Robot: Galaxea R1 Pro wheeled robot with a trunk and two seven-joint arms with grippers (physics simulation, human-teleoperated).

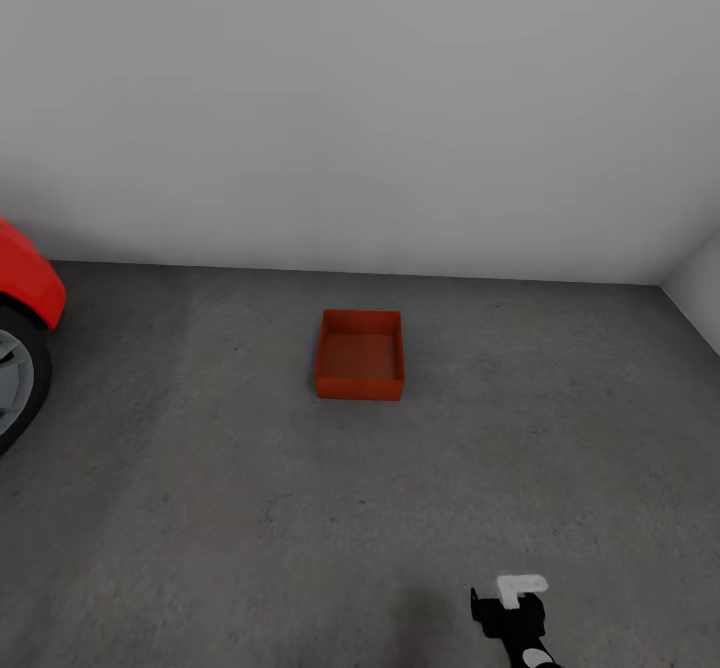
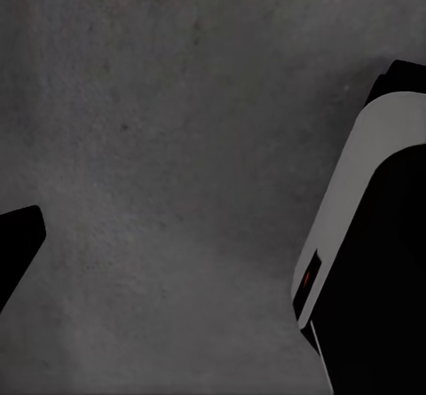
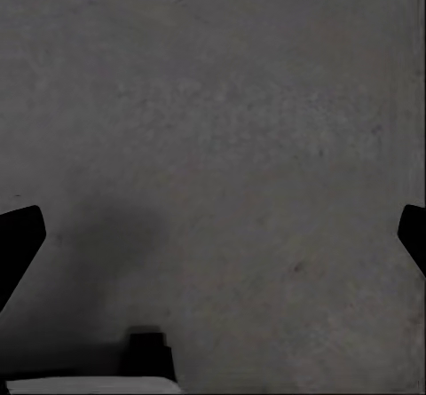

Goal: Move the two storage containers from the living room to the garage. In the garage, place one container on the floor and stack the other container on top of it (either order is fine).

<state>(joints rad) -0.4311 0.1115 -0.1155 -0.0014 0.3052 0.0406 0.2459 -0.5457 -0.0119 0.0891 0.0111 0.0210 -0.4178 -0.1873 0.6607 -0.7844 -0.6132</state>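
One red-orange storage container stands upright and empty on the garage's dark grey concrete floor, a short way from the white back wall. My right arm's end shows at the lower edge of the head view, well short of the container and to its right. In the right wrist view my right gripper is open over bare concrete, holding nothing. My left gripper also looks down on bare concrete; one dark fingertip sits wide at the picture's edge, with nothing held.
The red car with its front wheel stands at the far left. A plain white wall closes the back, and a side wall meets it at the right. Part of my own white and black body shows beside the left gripper.
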